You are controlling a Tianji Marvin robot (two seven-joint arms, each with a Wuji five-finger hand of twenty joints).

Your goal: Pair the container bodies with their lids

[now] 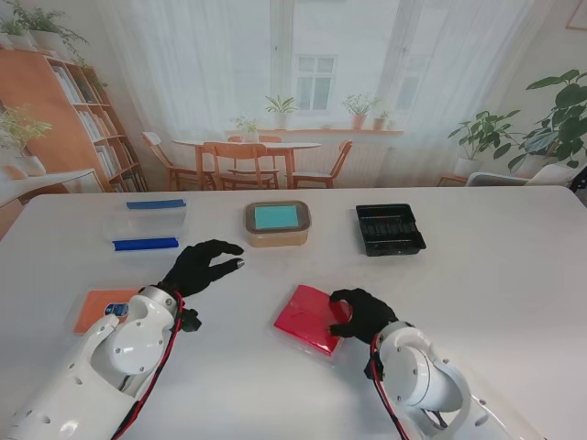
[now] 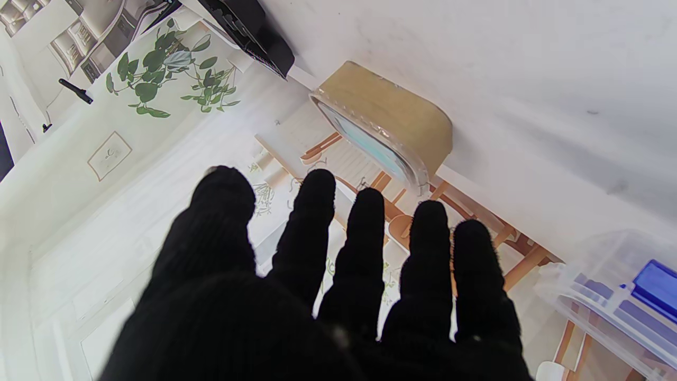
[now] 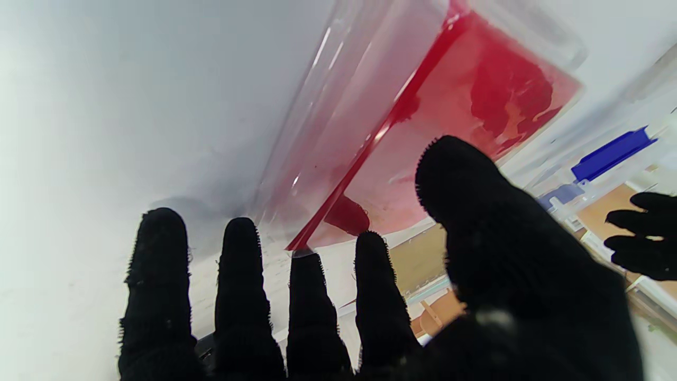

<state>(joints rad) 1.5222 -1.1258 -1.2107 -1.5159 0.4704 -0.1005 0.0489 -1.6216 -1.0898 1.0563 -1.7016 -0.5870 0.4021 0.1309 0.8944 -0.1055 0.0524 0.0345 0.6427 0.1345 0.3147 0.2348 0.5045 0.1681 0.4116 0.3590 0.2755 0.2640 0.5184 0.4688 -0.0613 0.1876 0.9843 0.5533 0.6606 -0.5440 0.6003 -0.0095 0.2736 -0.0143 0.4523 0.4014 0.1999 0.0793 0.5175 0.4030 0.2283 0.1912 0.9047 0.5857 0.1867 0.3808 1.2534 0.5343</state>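
Observation:
A flat red-topped clear container piece [image 1: 307, 316] lies on the white table [image 1: 495, 302] near me, right of centre. My right hand [image 1: 362, 312] is at its right corner. The thumb [image 3: 476, 196] is over the red face [image 3: 476, 100] and the fingertips [image 3: 307, 275] are at its clear edge. How firm the hold is does not show. My left hand [image 1: 204, 266] hovers open, fingers spread [image 2: 365, 254], pointing toward the tan box with a teal lid [image 1: 277, 223] [image 2: 391, 124]. An orange lid [image 1: 99, 307] lies by my left forearm.
A clear box with blue clips [image 1: 147, 225] [image 2: 624, 296] stands far left. A black tray [image 1: 390, 227] [image 2: 254, 32] stands far right. Chairs, a wooden table and plants stand beyond the table's far edge.

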